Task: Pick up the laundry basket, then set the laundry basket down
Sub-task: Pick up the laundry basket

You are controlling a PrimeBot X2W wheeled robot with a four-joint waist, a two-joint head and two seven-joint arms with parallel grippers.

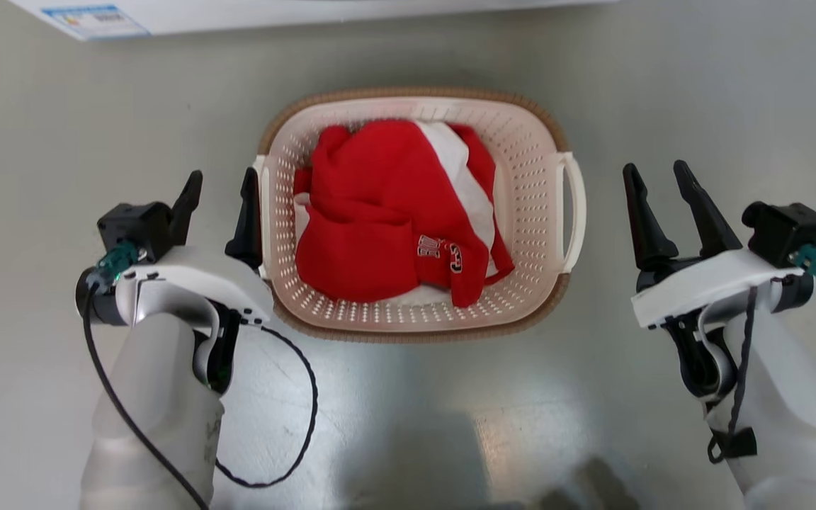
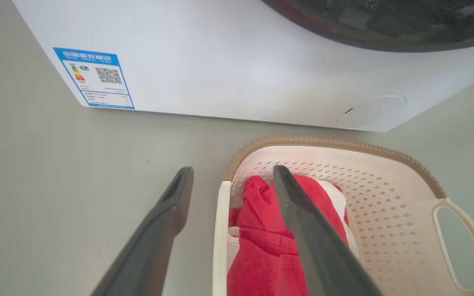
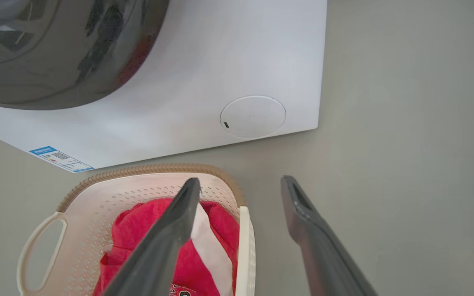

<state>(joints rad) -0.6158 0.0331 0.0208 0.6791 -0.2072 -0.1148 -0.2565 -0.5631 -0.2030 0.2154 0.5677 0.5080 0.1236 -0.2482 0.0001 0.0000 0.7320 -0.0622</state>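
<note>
With the laundry basket (image 1: 528, 205) on the floor (image 1: 408, 425), both grippers wide open and empty, your left gripper (image 1: 222, 177) just outside the left handle (image 2: 219, 230) but your right gripper (image 1: 656, 170) apart from the right handle (image 1: 576, 205), a one-sided lift could tip it.

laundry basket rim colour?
Brown, woven-look rim on the cream laundry basket; the head view shows it best.

Your laundry basket (image 1: 530, 191) sits upright on the floor (image 1: 415, 425) between your two pincers: cream perforated plastic with a brown woven-look rim, white loop handles at both sides, and red-and-white clothing (image 1: 380, 212) heaped inside. Its left handle (image 2: 220, 230) shows just beside your left gripper's (image 1: 222, 177) spread fingers. Its right handle (image 1: 576, 205) lies near the right gripper (image 1: 656, 170), not touching.
</note>
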